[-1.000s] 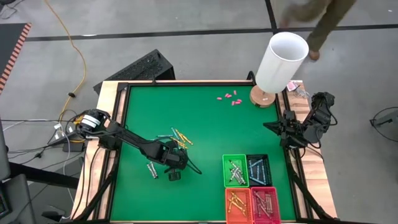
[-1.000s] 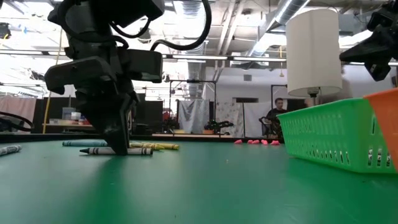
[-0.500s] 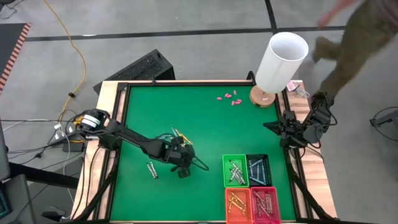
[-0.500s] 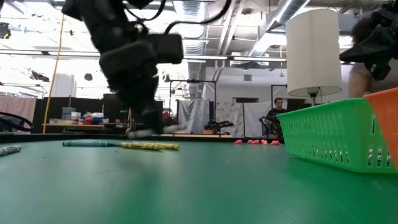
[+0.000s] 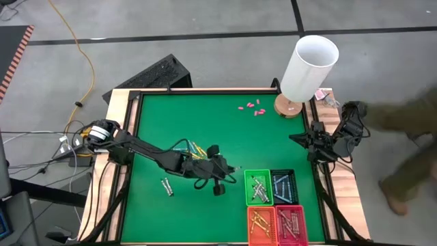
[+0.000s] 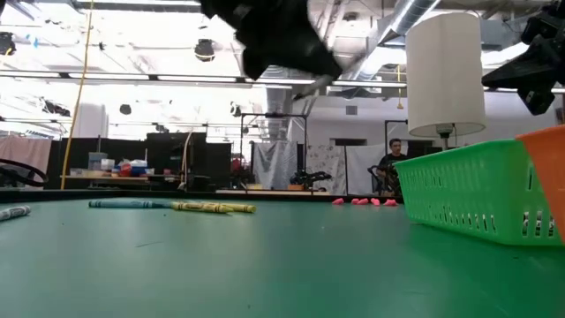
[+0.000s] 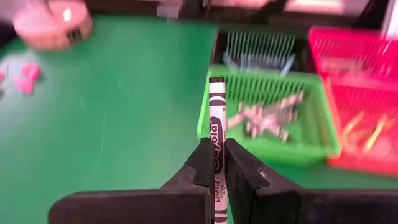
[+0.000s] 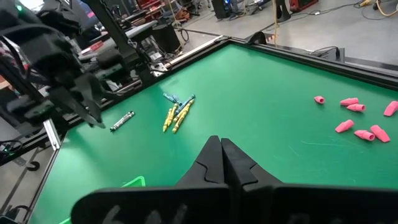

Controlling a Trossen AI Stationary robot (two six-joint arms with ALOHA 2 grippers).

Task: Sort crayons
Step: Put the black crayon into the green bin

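Left gripper (image 7: 216, 163) clamping grey-white crayon (image 7: 216, 134) — near green basket (image 7: 273, 143)

The left tool (image 5: 229, 169) hangs above the bench (image 5: 273, 140) with a crayon (image 7: 216, 143) clamped between its fingers, the stick pointing ahead of it toward four baskets (image 5: 276, 205) set in a block of two by two. The nearest basket (image 7: 273, 115) lies just ahead of the tool and holds a heap of crayons; the other three lie beyond and beside it. Behind the tool a cluster of loose crayons (image 5: 194, 149) lies on the bench, with two more (image 5: 166, 186) off to one side. The right tool (image 5: 295, 139) sits at the bench's right edge, a lamp (image 5: 307, 68) near it at the far corner and small stubs (image 5: 251, 107) just beside the lamp's base.
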